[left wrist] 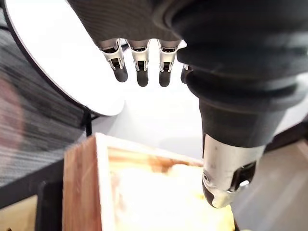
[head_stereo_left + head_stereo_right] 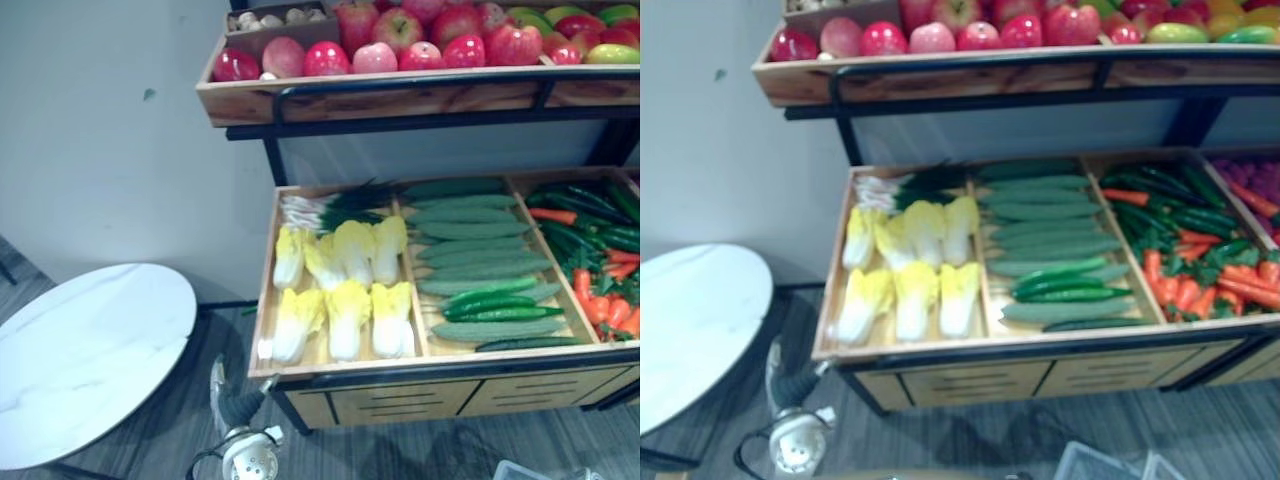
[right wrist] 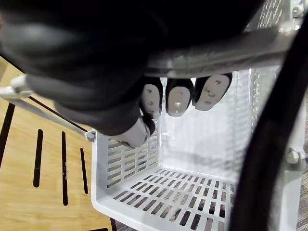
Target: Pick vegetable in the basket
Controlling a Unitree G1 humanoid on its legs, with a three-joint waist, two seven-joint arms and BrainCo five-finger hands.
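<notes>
By a grey wall (image 2: pixel 110 130), a wooden produce shelf (image 2: pixel 262 300) holds pale yellow cabbages (image 2: pixel 345 290), blurred beneath the left hand's (image 1: pixel 144 24) released fingers and beside the round white marble counter (image 2: pixel 80 350). The right hand's (image 3: pixel 96 67) fingers clench the white slotted plastic basket's (image 3: pixel 144 192) metal handle (image 3: pixel 231 48).

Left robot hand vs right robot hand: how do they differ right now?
The left robot hand has straight fingers and holds nothing; the right robot hand is curled round the basket handle. The left hangs above a corner of the wooden crate, the right above the empty white basket. Both have dark ribbed covers.
</notes>
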